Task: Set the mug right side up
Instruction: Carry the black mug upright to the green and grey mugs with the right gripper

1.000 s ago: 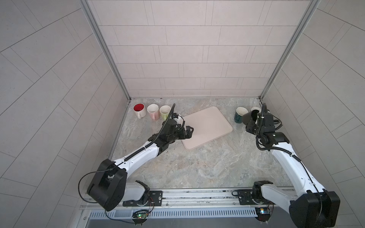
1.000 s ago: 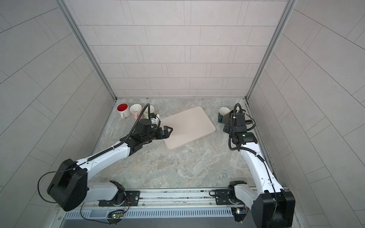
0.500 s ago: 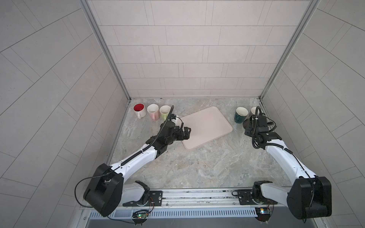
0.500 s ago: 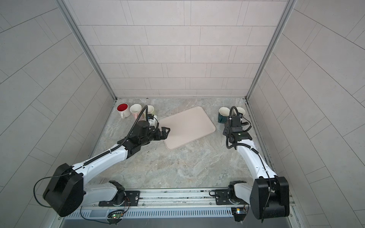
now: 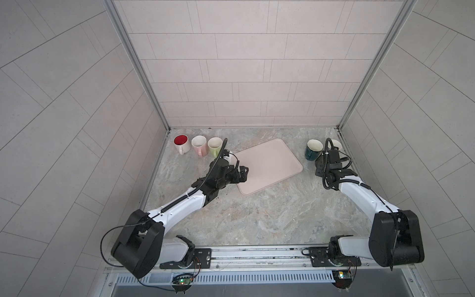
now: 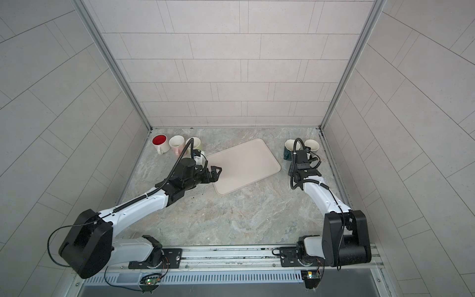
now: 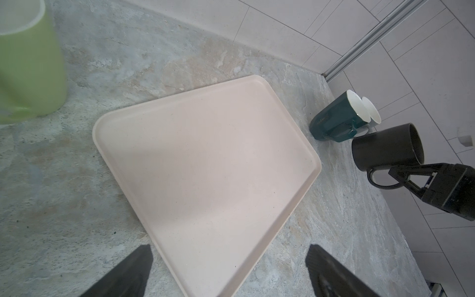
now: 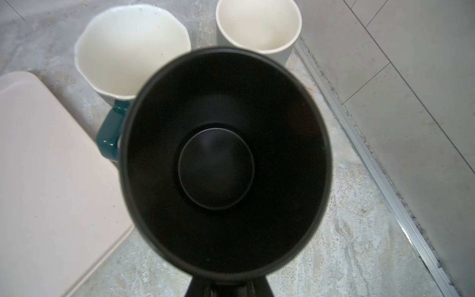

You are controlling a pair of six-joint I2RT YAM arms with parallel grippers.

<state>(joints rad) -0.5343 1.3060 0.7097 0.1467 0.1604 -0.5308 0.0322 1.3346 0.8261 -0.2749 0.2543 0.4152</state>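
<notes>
Black mug (image 8: 216, 159): matt black inside and out.
Teal mug (image 7: 331, 120): dark teal outside, white inside.
Cream mug (image 8: 257, 25): off-white throughout.
Tray (image 7: 205, 167): plain pale pink.
Surface (image 5: 257, 218): grey stone pattern, beige veining.
Green mug (image 7: 28, 64): light green.
Pink mug (image 5: 200, 147): pale pink outside, white inside.
Red-lined mug (image 5: 181, 144): white outside, red inside.
Walls (image 5: 231, 77): pale grey tiles.
</notes>
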